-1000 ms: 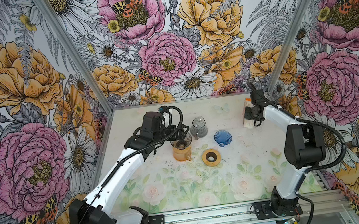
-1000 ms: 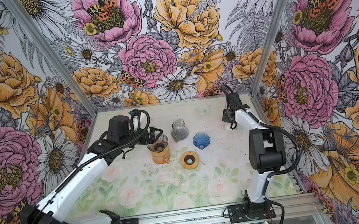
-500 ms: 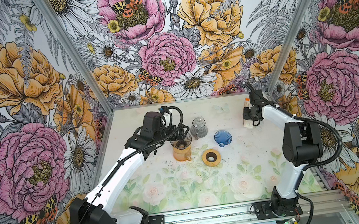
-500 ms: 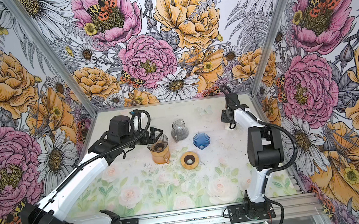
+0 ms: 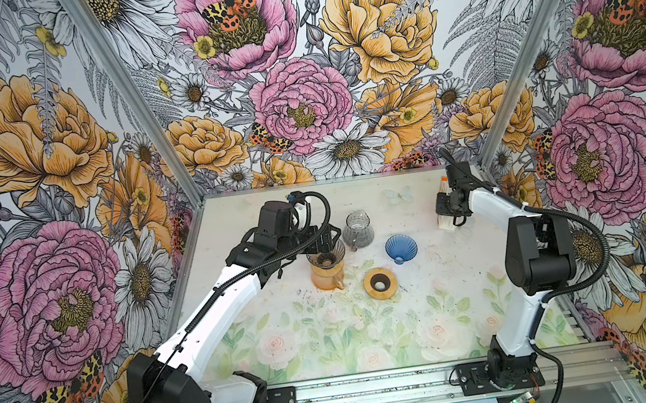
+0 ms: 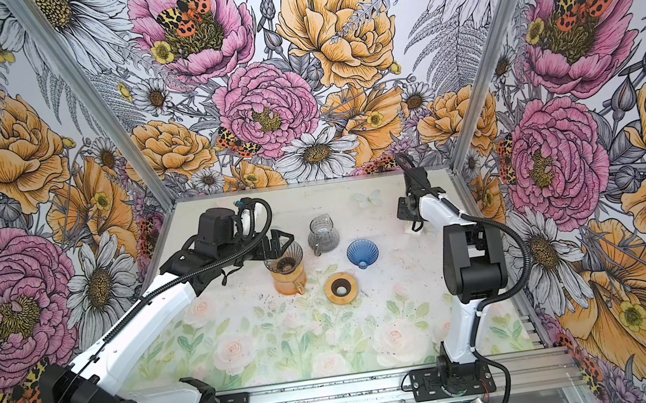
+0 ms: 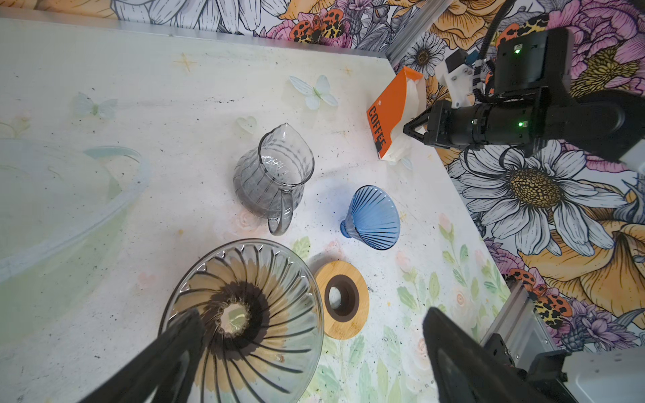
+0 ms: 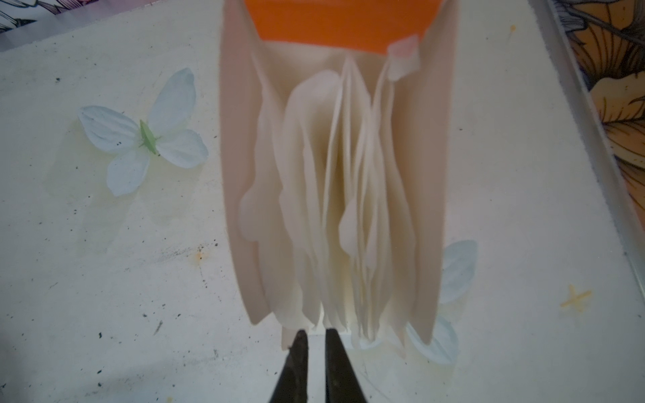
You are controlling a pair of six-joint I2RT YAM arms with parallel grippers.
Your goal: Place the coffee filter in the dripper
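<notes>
- Coffee filters fan out of the orange box, far right.
- Right gripper tips meet their edge, narrowed to a slit; grip unclear.
- Left gripper is spread wide by the dripper.

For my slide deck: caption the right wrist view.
Right fingers, narrowly apart, at the edge of fanned white coffee filters in an orange box.

Ahead of your right gripper the filters are thin, matt white paper, their box smooth orange card. Below your left gripper the dripper is glossy ribbed glass.
</notes>
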